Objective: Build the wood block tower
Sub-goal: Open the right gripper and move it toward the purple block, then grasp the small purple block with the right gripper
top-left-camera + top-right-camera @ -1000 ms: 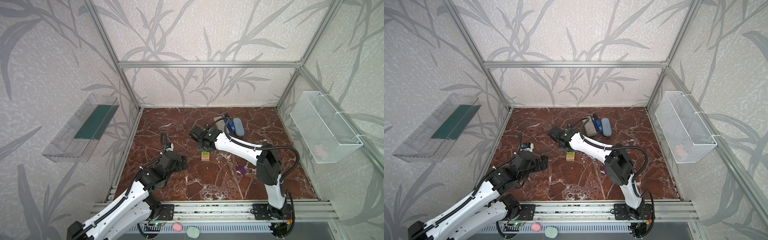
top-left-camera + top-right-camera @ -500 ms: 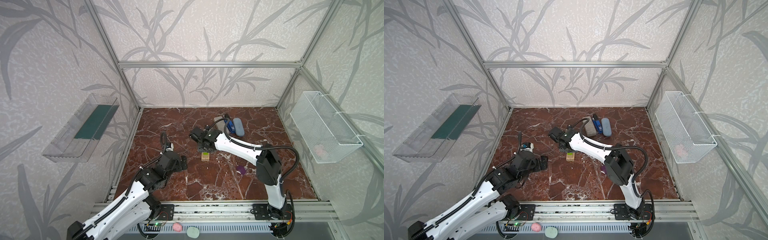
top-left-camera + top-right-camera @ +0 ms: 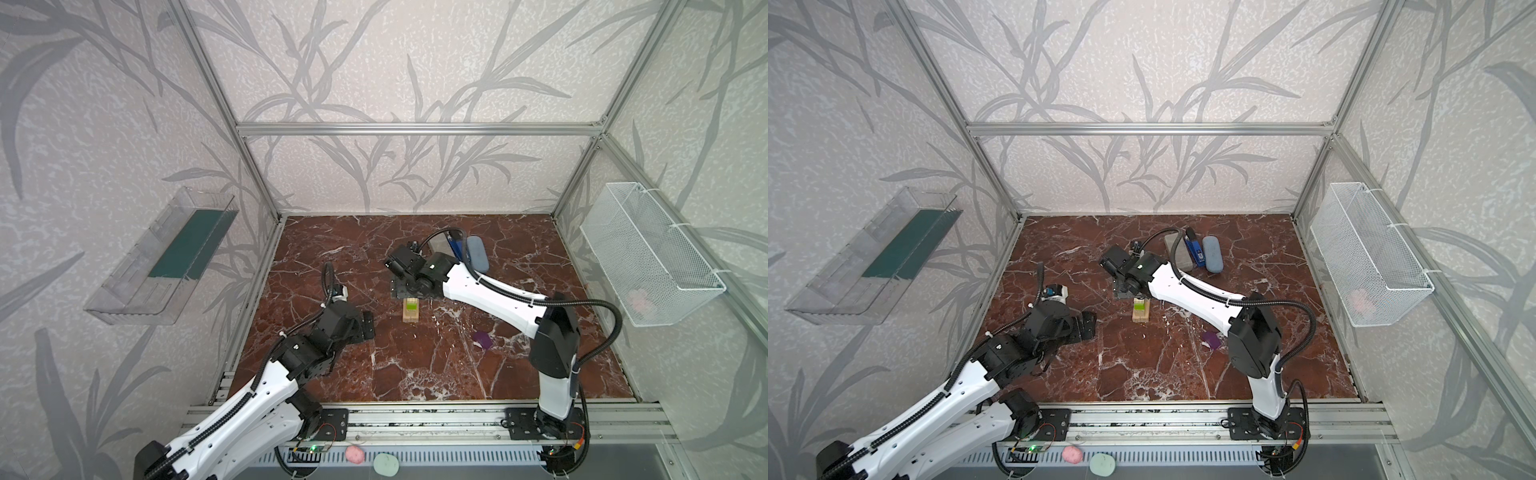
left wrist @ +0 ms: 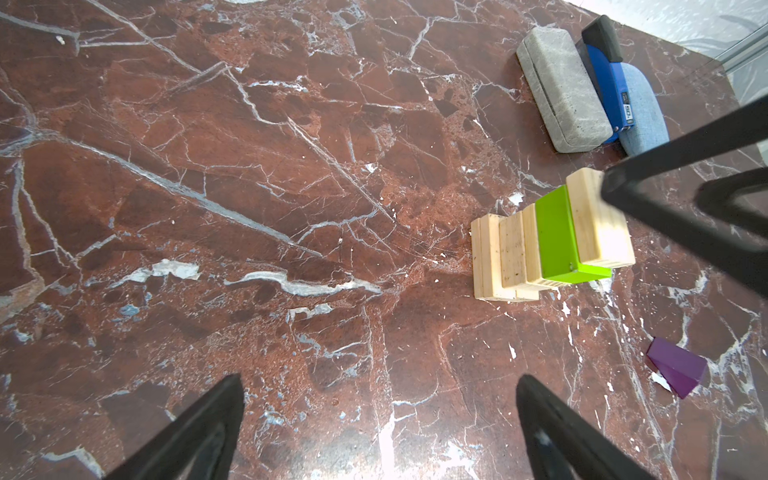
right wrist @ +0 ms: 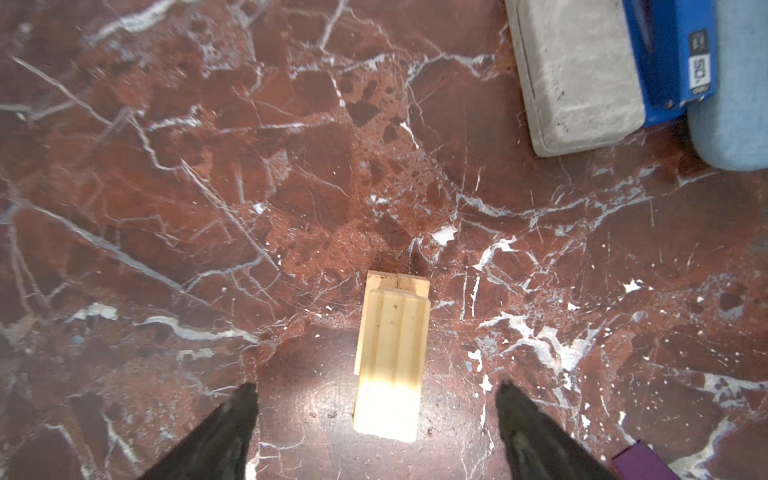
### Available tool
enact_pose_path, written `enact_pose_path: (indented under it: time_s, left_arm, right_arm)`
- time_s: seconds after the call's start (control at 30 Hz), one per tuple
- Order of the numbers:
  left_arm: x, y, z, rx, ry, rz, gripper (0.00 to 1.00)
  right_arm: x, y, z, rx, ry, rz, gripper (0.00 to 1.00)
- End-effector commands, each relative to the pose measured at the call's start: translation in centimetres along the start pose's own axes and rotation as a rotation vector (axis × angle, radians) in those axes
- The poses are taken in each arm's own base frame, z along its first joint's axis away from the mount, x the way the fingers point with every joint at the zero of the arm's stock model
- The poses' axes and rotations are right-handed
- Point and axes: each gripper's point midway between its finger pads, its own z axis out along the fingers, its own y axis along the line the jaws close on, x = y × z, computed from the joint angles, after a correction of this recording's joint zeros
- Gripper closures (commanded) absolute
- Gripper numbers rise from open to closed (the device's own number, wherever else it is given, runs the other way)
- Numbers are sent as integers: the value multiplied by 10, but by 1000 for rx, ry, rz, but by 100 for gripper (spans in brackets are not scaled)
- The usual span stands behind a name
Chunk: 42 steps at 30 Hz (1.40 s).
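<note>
In both top views we see the tower [image 3: 410, 312] standing near the middle of the marble table [image 3: 415, 374], with a lime-green block [image 3: 412, 306] showing below its pale top. The purple block [image 3: 483, 340] lies on the table, apart to the right. The right gripper [image 3: 407, 294] hangs over the tower's far end, and the left gripper [image 3: 367, 327] hovers well to the left. In the left wrist view, the left gripper's jaws stand wide apart over bare marble and hold nothing. A pale plank [image 4: 598, 224] lies against the lime-green block. In the right wrist view, the right gripper's jaws stand apart, and the pale top of the tower lies between them with a gap on both sides.
</note>
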Motion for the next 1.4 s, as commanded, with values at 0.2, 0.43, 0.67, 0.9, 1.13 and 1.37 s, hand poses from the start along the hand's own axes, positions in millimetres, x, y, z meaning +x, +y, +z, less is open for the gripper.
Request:
enact_pose_path:
  time_s: [0.2,0.43,0.67,0.9,1.13,1.37]
  left_arm:
    - [-12,-18,-16,86,-1,-26,0]
    - [-1,-32,-14,165,36,-60,1]
    - [12,-54,-9,190,57,-9,0]
    - [31,-72,-8,189,108,61,0]
    - [28,-72,-10,190,84,48,0]
    - [19,-69,-14,168,54,66,1]
  right_arm:
    - [0,-43,-55,-40,-40,-148,1]
    - [24,-97,-56,-45,27,-149,1]
    - [61,-152,-32,-59,126,-64,1]
    - [97,-177,17,-168,249,100,1]
    - [115,-193,44,-76,354,44,1]
    - [141,-182,50,-148,421,48,2]
